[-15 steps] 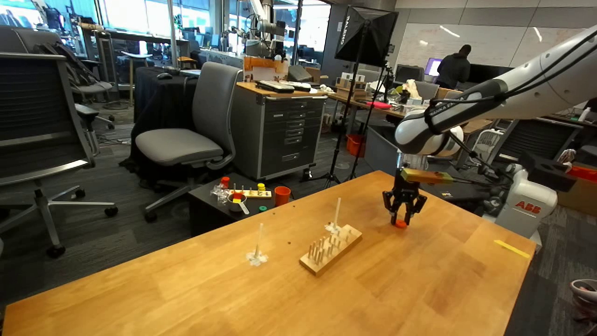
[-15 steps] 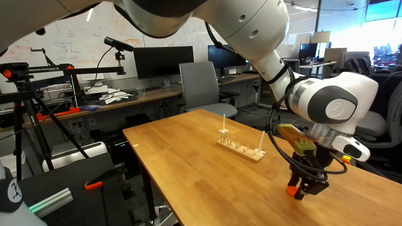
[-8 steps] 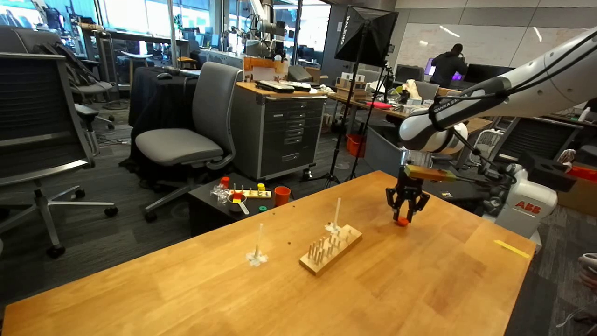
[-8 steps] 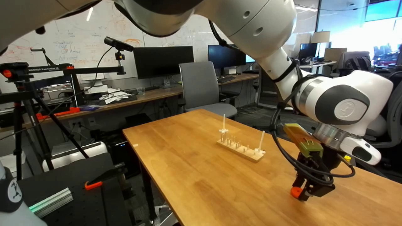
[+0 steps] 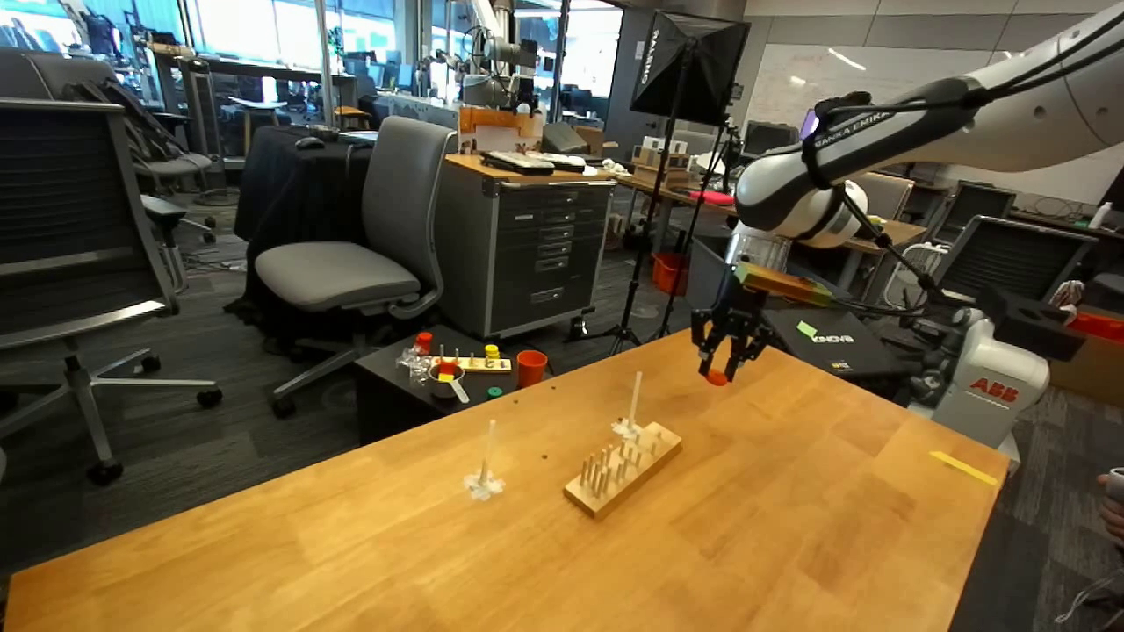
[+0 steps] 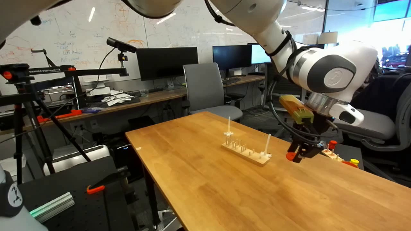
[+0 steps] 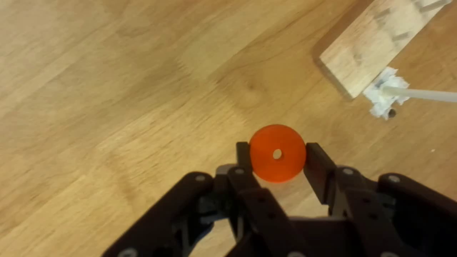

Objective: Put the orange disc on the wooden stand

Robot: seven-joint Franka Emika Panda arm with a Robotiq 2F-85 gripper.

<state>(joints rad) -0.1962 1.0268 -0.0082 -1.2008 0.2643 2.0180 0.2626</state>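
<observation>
One flat, round orange disc (image 7: pixel 277 166) is clamped in the black two-fingered gripper (image 7: pixel 278 154), pick-up apparently done, leaving transport and placement on the pale-wood, rectangular, pegged stand (image 5: pixel 637 471).

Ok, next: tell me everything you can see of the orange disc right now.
The orange disc is a flat, round, orange-red piece that looks like plastic, with a small hole at its centre. The tool clasps it by opposite edges, and one broad face shows in the wrist view. It hangs above the table, apart from the wooden stand. Any tilt is hard to judge.
</observation>
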